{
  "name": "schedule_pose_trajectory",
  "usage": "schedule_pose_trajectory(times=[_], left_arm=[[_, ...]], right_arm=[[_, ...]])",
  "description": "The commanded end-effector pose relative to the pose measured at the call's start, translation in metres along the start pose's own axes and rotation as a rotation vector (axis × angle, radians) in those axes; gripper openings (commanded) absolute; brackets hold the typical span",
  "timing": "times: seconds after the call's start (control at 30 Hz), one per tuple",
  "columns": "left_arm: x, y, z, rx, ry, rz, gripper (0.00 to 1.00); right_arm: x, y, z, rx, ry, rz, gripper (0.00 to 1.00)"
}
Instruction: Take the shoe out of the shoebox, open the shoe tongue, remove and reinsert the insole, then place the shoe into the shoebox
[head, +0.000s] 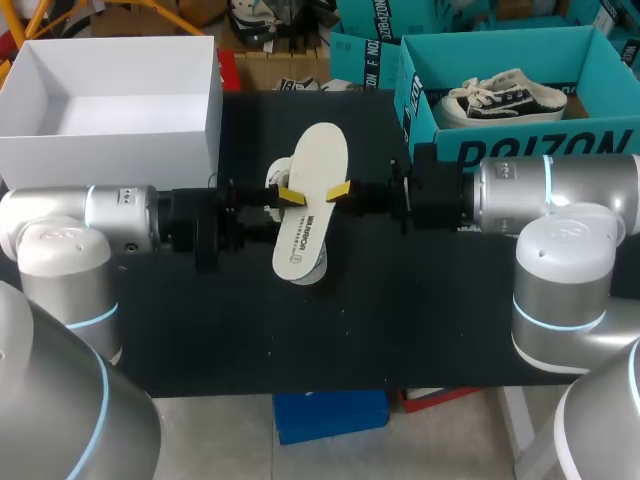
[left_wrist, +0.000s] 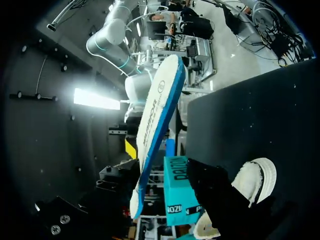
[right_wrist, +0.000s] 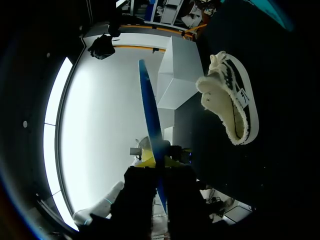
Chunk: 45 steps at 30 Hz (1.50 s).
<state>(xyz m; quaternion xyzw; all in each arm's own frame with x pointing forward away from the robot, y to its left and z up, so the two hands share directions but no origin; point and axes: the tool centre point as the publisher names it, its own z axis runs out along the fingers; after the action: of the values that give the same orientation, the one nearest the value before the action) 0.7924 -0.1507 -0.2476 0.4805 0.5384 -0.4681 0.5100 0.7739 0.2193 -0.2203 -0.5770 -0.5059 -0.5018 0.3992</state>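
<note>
R gripper (head: 338, 190) pinches white insole (head: 310, 200) at mid-length, over black table (head: 200, 320). L gripper (head: 289, 193) is at opposite edge, grip can't tell. Under insole, shoe (right_wrist: 230, 107) lies on table. Further back: white shoebox (head: 110, 110) at L, teal box (head: 600, 60) at R.

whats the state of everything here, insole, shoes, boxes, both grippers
insole: out of the shoe, held up over the table
shoe: lying on the table under the insole
teal shoebox: open, a second shoe inside
white box: open
right gripper: shut on the insole
left gripper: at the insole's other edge, grip unclear
</note>
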Motion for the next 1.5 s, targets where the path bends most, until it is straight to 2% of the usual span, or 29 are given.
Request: schedule_pose_trajectory(times=[0.03, 0.23, 0.4, 0.57, 0.93, 0.97, 1.0, 1.03, 1.13, 1.23, 1.3, 1.37, 1.5], left_arm=[[-0.005, 0.003, -0.013, -0.043, 0.043, 0.004, 1.0], [-0.008, 0.021, -0.035, -0.163, 0.1, -0.011, 1.0], [-0.01, 0.032, -0.043, -0.214, 0.146, 0.045, 1.0], [-0.015, 0.035, -0.044, -0.204, 0.109, 0.066, 1.0], [-0.022, 0.04, -0.025, -0.153, -0.038, 0.136, 1.0], [-0.024, 0.039, -0.024, -0.143, -0.054, 0.146, 0.98], [-0.025, 0.039, -0.022, -0.139, -0.071, 0.148, 0.87], [-0.026, 0.039, -0.02, -0.138, -0.083, 0.141, 0.83], [-0.026, 0.039, -0.014, -0.14, -0.086, 0.134, 0.82], [-0.028, 0.036, -0.01, -0.145, -0.101, 0.137, 0.67], [-0.031, 0.034, -0.008, -0.149, -0.117, 0.135, 0.64], [-0.033, 0.033, -0.006, -0.148, -0.12, 0.135, 0.57], [-0.034, 0.032, -0.004, -0.146, -0.127, 0.135, 0.55]], right_arm=[[0.0, 0.0, 0.002, -0.003, -0.001, 0.001, 0.0], [0.0, 0.0, 0.002, -0.003, -0.001, 0.001, 0.0], [0.0, 0.0, 0.002, -0.003, -0.001, 0.001, 0.0], [0.0, 0.0, 0.002, -0.003, -0.001, 0.001, 0.0], [0.0, 0.0, 0.002, -0.003, -0.001, 0.001, 0.0], [0.0, 0.0, 0.002, -0.003, -0.001, 0.001, 0.0], [0.0, 0.0, 0.002, -0.003, -0.001, 0.001, 0.0], [0.0, 0.0, 0.002, -0.003, -0.001, 0.001, 0.0], [0.0, 0.0, 0.002, -0.003, -0.001, 0.001, 0.0], [0.0, 0.0, 0.002, -0.003, -0.001, 0.001, 0.0], [0.0, 0.0, 0.002, -0.003, -0.001, 0.001, 0.0], [0.0, 0.0, 0.002, -0.003, -0.001, 0.001, 0.0], [0.0, 0.0, 0.002, -0.003, -0.001, 0.001, 0.0]])
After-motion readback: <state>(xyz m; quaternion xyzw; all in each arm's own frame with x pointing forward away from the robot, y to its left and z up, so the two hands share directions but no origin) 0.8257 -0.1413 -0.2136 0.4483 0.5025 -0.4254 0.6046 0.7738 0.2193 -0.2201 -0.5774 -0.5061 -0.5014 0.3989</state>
